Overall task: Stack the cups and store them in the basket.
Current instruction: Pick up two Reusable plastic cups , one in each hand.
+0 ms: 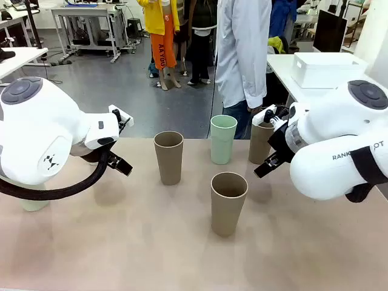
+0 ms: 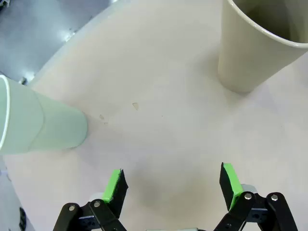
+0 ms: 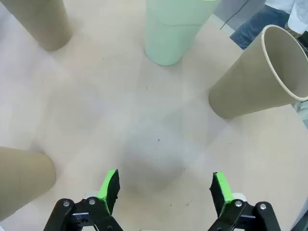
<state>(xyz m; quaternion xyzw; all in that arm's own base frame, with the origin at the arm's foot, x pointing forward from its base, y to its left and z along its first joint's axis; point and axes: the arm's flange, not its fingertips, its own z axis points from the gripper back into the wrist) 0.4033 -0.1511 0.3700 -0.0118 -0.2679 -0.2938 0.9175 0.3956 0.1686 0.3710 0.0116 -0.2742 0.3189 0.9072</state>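
Six cups are counted on the table (image 1: 121, 254), all upright and unstacked. A left tan cup (image 1: 168, 156), a near tan cup (image 1: 229, 203) and a mint cup (image 1: 222, 139) are grouped mid-table, apart from one another. A right tan cup (image 1: 260, 142) is partly hidden behind the right arm. A second mint cup (image 1: 31, 204) is glimpsed under the left arm, and a third is mostly hidden behind the left wrist. A white basket (image 1: 327, 70) is seen on a separate white table at far right, well apart from the cups.

The left gripper (image 2: 172, 185) is held with its jaws spread wide over bare table, nothing between the pads. The third mint cup lies to one side of it and a tan cup ahead. The right gripper (image 3: 165, 187) is likewise spread and empty, ringed by three tan cups and the mint one.

The step is judged to be the approach for a first pick. A cup is best taken across its wall just under the rim and lifted straight. It should then be lowered coaxially into a standing cup, where the taper should guide the nesting. A side knock is to be avoided, since the cups are tall on narrow bases and are likely tipped.

Every mouth is pointed up and each base is set down. The long axes are vertical, and the lean seen in the wrist views is put down to the wide lens.
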